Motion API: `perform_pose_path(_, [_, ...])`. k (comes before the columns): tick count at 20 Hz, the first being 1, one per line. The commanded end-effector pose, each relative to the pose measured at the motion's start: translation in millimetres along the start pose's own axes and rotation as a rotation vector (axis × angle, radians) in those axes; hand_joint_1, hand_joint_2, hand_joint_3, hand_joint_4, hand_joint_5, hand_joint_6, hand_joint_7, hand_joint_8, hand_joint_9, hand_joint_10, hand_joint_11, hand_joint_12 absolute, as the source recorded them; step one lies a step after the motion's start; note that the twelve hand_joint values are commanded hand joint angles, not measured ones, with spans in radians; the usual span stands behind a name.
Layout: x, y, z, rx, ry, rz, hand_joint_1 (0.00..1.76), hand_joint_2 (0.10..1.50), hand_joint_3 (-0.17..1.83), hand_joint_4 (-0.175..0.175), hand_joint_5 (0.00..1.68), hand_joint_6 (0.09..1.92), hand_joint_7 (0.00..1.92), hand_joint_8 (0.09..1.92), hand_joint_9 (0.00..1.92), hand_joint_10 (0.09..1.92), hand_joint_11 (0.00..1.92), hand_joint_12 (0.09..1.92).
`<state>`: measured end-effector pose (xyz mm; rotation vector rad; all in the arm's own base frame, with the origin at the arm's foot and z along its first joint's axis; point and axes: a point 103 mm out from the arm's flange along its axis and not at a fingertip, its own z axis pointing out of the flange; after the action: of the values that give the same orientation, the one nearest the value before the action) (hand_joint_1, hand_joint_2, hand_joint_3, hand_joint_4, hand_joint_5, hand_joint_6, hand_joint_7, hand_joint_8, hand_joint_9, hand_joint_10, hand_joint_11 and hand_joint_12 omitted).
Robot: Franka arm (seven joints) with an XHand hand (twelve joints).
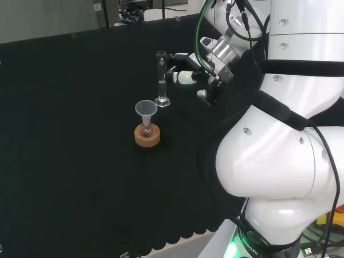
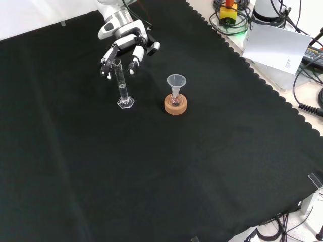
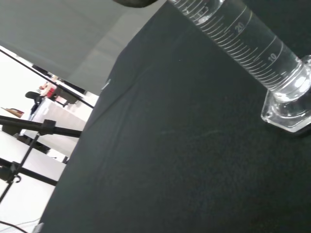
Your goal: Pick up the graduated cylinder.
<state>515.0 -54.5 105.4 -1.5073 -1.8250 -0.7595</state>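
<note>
Graduated cylinder (image 2: 122, 86) stands upright on its hexagonal foot on the black cloth (image 2: 166, 171), toward the cloth's far edge in the front view and well in from both side edges; just beside it, apart from it, a clear funnel (image 2: 176, 83) sits in a small flask on a cork ring (image 2: 175, 105). The hand (image 2: 126, 50) is at the cylinder's upper part; fingers (image 2: 107, 64) are spread and partly curled to either side of the tube, not yet closed on it as far as the front view shows; in the head view a fingertip sits right at the rim (image 1: 161, 54), and contact there cannot be confirmed; the wrist view has the tube's graduations and foot (image 3: 287, 111) close in, foot flat on the cloth. Judged state: approach done, grasp not made. Risks from here: the cylinder is tall on a narrow foot, and the hand meets it high, so one finger arriving ahead of the thumb would likely push the top sideways and topple it; a fall toward the funnel could knock that off its ring as well; smooth clear wall may slide through the closing fingers on lifting, dropping the foot back on the cloth at a tilt; closing off-centre could twist the tube out of the grip.
</note>
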Motion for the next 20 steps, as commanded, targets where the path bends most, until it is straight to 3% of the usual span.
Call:
perform_pose_path(1, [2.0, 4.9, 9.2, 0.007, 0.058, -0.051, 0.95, 1.00, -0.17, -0.045, 0.55, 0.09, 0.45, 0.62, 0.68, 0.54, 0.33, 1.34])
perform_pose_path(10, [3.0, 11.0, 23.9, 0.009, 0.066, -0.083, 0.97, 0.99, -0.17, -0.045, 0.56, 0.09, 0.45, 0.62, 0.67, 0.53, 0.35, 1.33])
perform_pose_path(20, [-4.0, 15.6, 36.0, -0.019, 0.145, -0.094, 1.03, 0.98, -0.17, -0.039, 0.55, 0.09, 0.41, 0.60, 0.63, 0.51, 0.33, 1.31])
